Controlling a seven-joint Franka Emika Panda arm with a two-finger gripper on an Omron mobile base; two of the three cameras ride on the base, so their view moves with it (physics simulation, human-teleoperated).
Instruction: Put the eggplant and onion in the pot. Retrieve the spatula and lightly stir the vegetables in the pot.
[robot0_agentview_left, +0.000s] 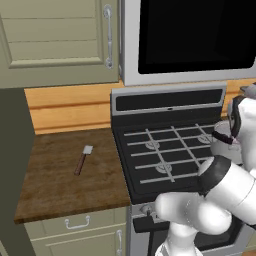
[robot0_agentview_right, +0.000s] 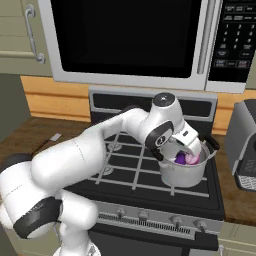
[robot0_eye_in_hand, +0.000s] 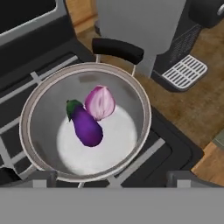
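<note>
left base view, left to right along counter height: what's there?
wooden counter → spatula → stove → pot, partly behind the arm

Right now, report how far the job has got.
Done: the dark purple eggplant and pink round onion lie touching in the shiny steel pot. In hand: nothing; the gripper hovers above the pot. Left: fetch the wooden-handled spatula from the counter, then stir.
</note>
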